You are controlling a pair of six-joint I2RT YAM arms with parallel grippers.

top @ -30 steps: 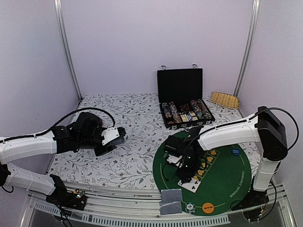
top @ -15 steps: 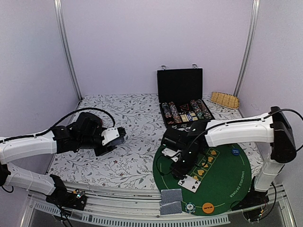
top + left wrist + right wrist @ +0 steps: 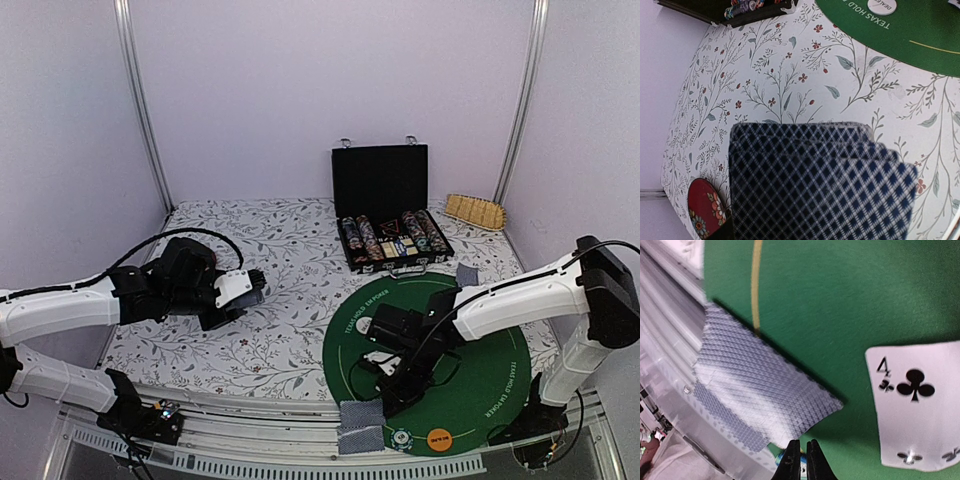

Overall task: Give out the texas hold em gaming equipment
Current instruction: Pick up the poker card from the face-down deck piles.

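My left gripper hovers over the floral cloth at the left, holding a fanned stack of blue-grey backed playing cards that hides its fingers. My right gripper is low over the near part of the green poker mat, its jaws together with nothing between them. Just ahead of it lie face-down cards, also seen from above. A face-up four of clubs lies to its right. A striped chip and an orange disc sit at the mat's near edge.
An open black case with rows of chips stands behind the mat. A woven tan piece lies at the back right. One face-down card lies by the mat's far right rim. A white dealer disc and a red dish show in the left wrist view.
My right gripper has swung from the mat's left middle toward the near edge, close to the face-down cards. The left arm and its cards have not moved.
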